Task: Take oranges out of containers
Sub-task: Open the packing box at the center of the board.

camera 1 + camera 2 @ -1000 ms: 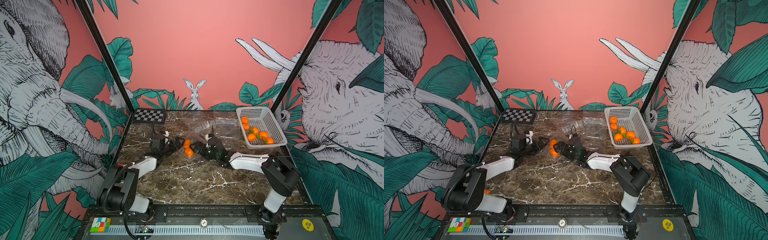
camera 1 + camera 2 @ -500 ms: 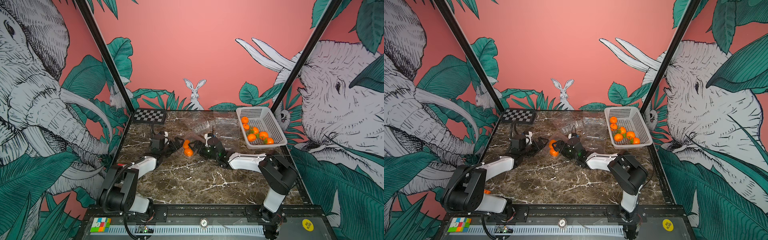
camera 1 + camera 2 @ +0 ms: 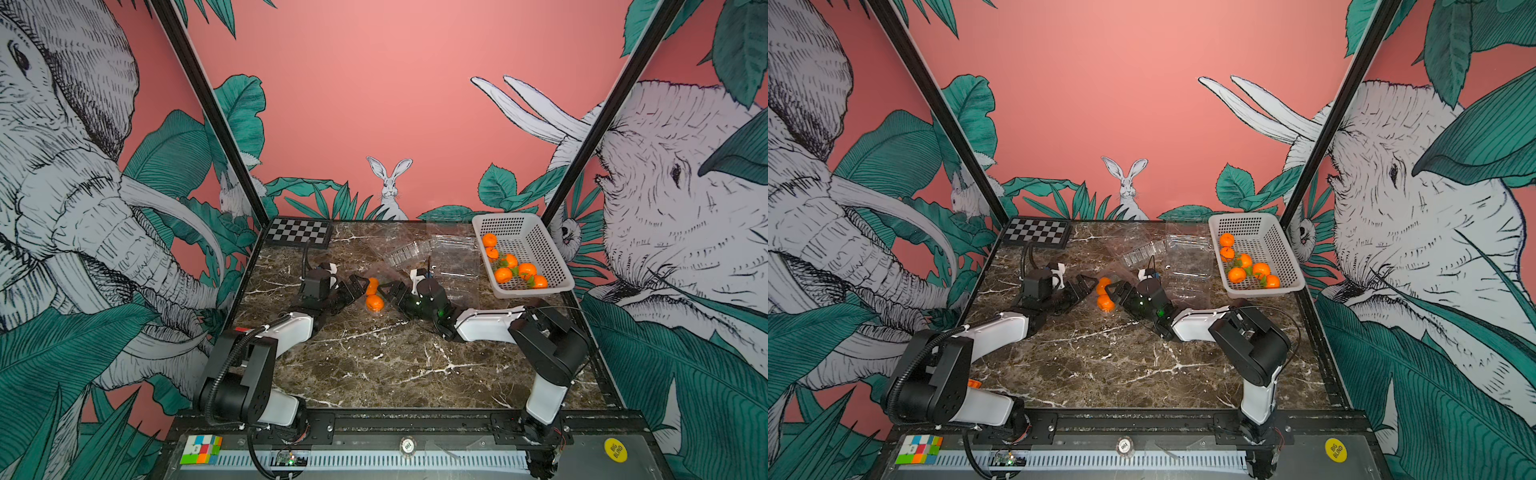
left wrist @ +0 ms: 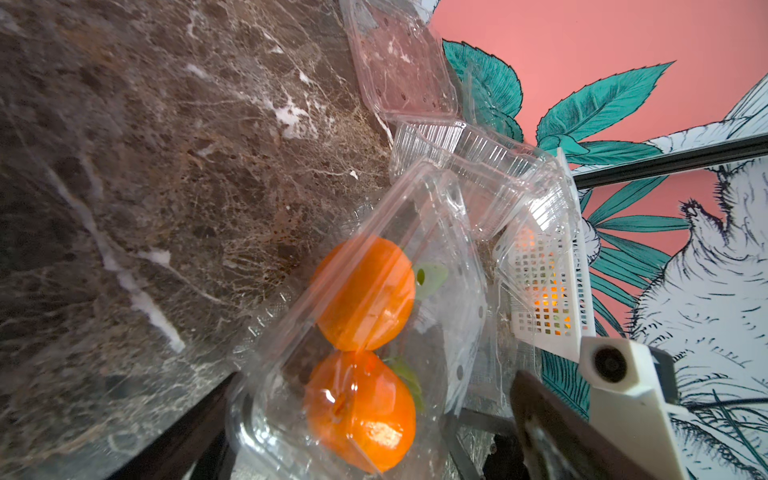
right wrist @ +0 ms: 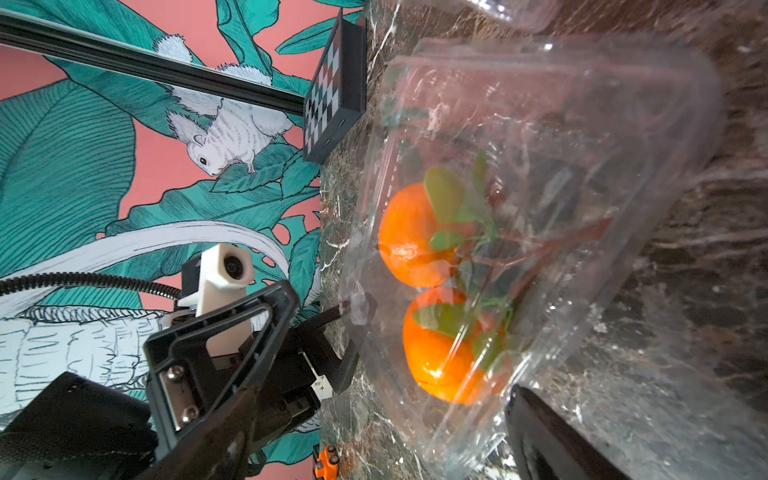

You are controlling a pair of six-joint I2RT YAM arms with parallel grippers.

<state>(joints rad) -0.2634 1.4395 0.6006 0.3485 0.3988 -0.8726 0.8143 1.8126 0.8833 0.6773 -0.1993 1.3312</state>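
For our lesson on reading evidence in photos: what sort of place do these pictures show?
Likely a robotics lab's test cell: two robot arms mounted on a rail at the table's front edge, a checkerboard at the back corner, and printed jungle panels walling it in.

The only wording that reads clearly is "BIG BLIND", in black on a round yellow sticker (image 3: 615,450) at the right end of the black front panel (image 3: 365,444) below the worktop (image 3: 374,374), seen in both top views. A small round badge (image 3: 407,446) mid-panel bears marks, possibly letters, too small to read.
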